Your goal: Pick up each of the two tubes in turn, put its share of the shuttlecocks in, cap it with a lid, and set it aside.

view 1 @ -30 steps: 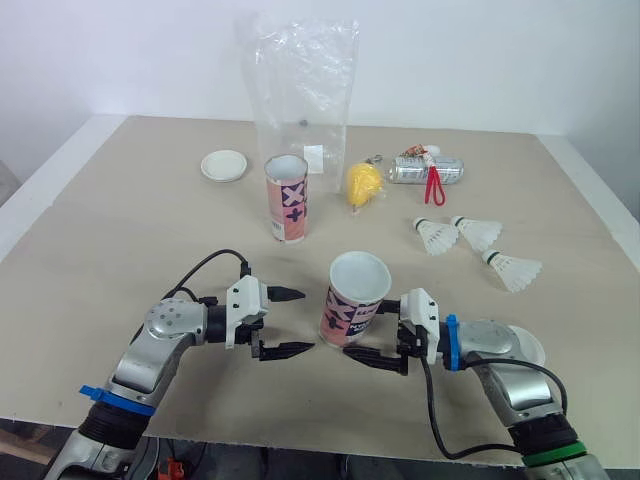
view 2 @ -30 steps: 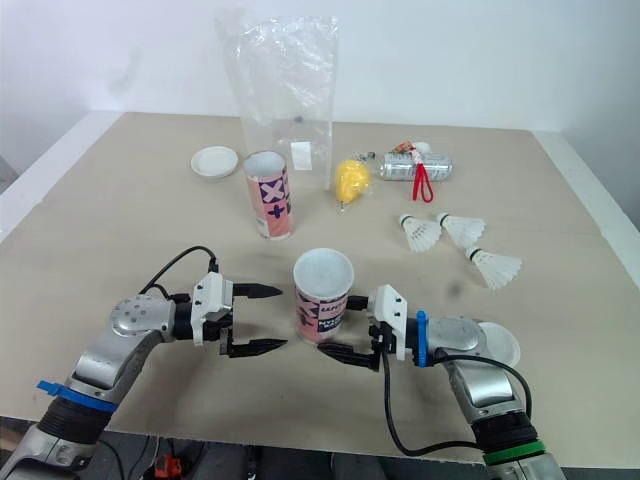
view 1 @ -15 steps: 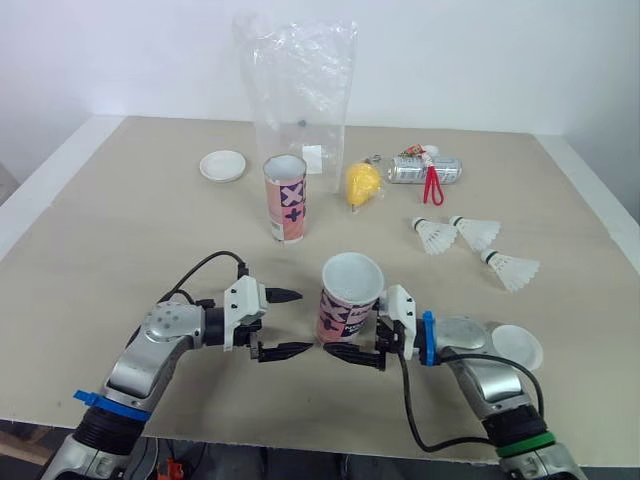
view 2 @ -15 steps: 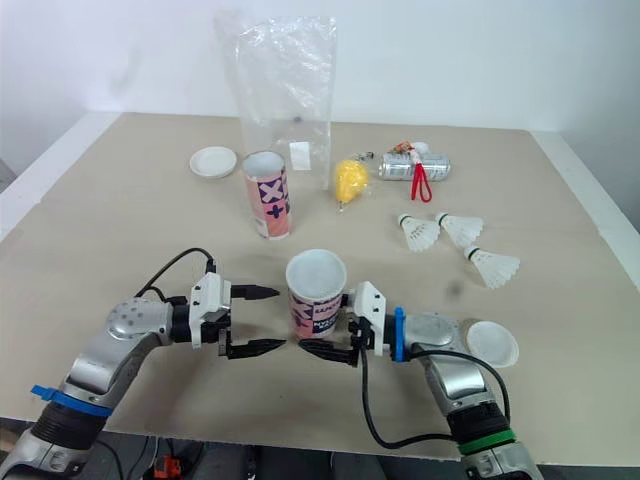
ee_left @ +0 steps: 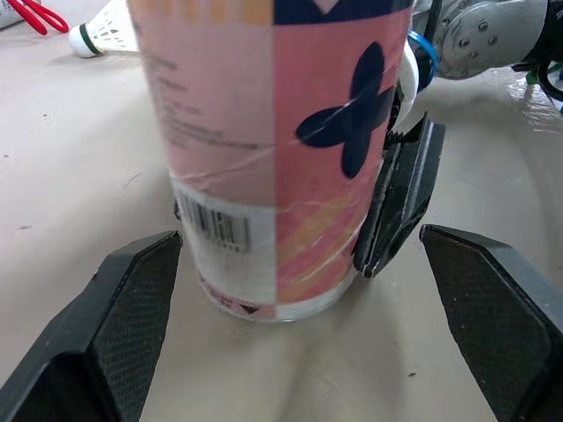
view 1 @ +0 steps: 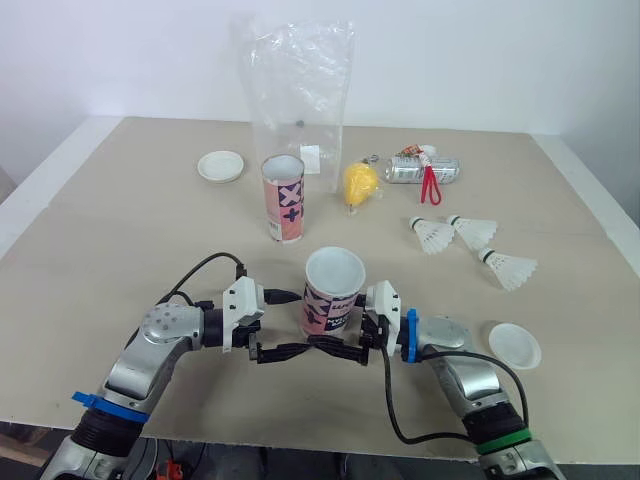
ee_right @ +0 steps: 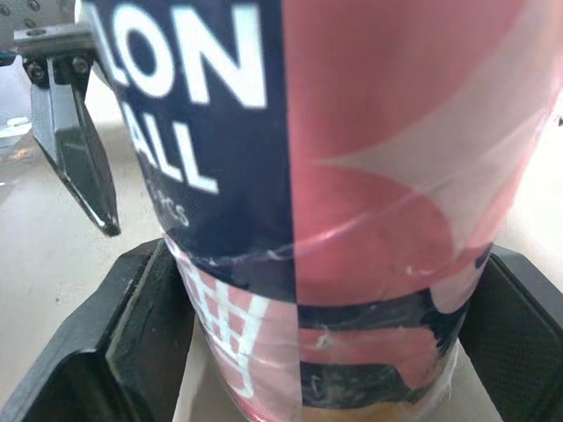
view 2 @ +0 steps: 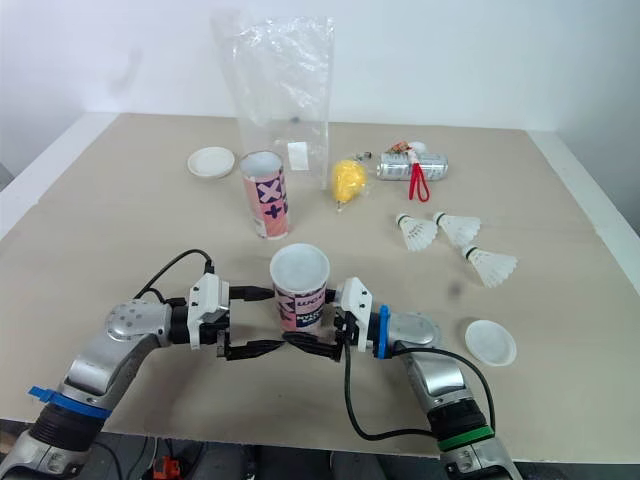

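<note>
One pink and navy tube (view 1: 332, 292) stands upright with its mouth open, near the table's front. My right gripper (view 1: 338, 325) is shut on its base, and its fingers (ee_right: 141, 325) press both sides. My left gripper (view 1: 288, 323) is open on the tube's left, its fingers (ee_left: 132, 308) flanking the base with small gaps. A second open tube (view 1: 285, 197) stands further back. Three shuttlecocks (view 1: 433, 234), (view 1: 475, 231), (view 1: 510, 268) lie at the right. One white lid (view 1: 220, 165) lies back left and another lid (view 1: 514, 344) lies front right.
A tall clear plastic bag (view 1: 300, 90) stands behind the second tube. Beside it lie a yellow object (view 1: 362, 183) and a silver can with a red loop (view 1: 425, 170). The table's front edge runs just below both arms.
My right gripper has carried the near tube leftward, bringing it between the left gripper's open fingers. The left gripper has barely moved.
</note>
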